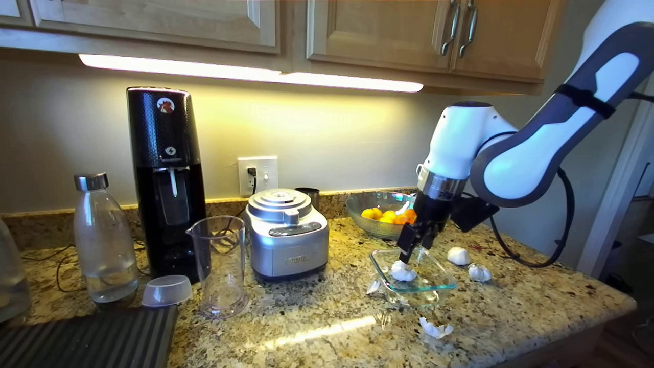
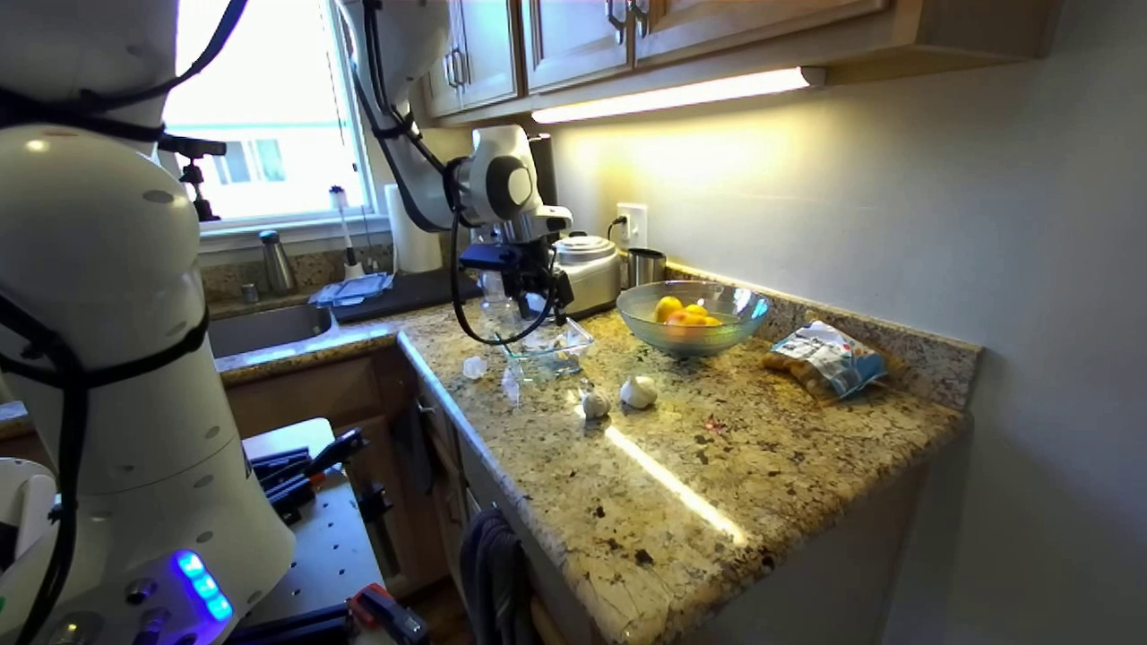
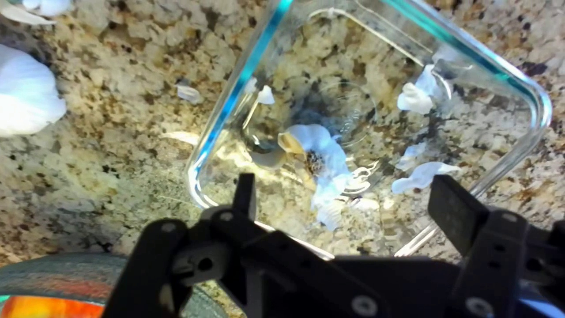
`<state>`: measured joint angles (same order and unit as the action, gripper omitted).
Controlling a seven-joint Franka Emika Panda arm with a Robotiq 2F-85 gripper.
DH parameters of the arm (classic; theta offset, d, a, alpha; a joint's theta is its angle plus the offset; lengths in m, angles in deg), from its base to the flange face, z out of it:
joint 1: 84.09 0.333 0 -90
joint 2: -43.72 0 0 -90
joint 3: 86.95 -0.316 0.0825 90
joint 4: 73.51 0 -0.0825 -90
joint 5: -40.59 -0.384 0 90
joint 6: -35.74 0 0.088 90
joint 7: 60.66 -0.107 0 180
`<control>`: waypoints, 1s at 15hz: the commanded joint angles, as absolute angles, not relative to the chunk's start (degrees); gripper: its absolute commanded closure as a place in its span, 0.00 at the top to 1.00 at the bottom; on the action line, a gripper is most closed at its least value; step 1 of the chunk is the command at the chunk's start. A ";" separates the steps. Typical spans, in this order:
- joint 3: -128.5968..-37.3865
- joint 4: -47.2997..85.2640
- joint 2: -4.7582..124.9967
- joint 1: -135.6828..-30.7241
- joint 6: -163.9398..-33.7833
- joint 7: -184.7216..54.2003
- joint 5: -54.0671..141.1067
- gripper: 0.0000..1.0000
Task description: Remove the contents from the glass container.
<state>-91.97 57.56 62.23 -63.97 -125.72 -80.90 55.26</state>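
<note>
The gripper [image 3: 346, 194] hangs wide over the garlic piece [image 3: 324, 152] in the glass container [image 3: 235, 98]

On the left stand a clear capped bottle [image 1: 104, 240], a tall black drinks machine [image 1: 166, 184] and a spouted jug [image 1: 222, 266], sharing the granite worktop [image 1: 306, 352]. The silver appliance base [image 1: 288, 240] comes next, below a wall outlet [image 1: 260, 190], probably to keep mains power within reach. The fruit bowl [image 1: 360, 215] sits toward the back too, perhaps to leave working room in front.

Nearer the worktop's front edge is the glass container, open to a reach from above. The garlic piece lies on its floor, and the gripper points down at it with a slight lean, likely to get inside the walls without knocking them. In the wrist view the jaws stand well apart, holding nothing, their gap taking in the garlic; whether they touch it I cannot tell. That width seems meant for straddling the piece. Loose skins [image 3: 415, 100] nearby in the dish look too thin for the same grip and may slip.

Farther right, just outside the container, two garlic bulbs [image 1: 459, 255] rest on the worktop, so that side may serve as the set-down spot.
</note>
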 commanded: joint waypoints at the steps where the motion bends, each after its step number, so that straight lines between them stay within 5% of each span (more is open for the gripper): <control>1: -92.89 54.00 66.78 -65.07 -125.40 -76.60 52.06 1.00; 5: -93.02 50.77 70.78 -65.24 -124.78 -73.74 49.31 0.97; 15: -92.45 47.27 75.51 -65.64 -123.78 -71.81 47.76 0.23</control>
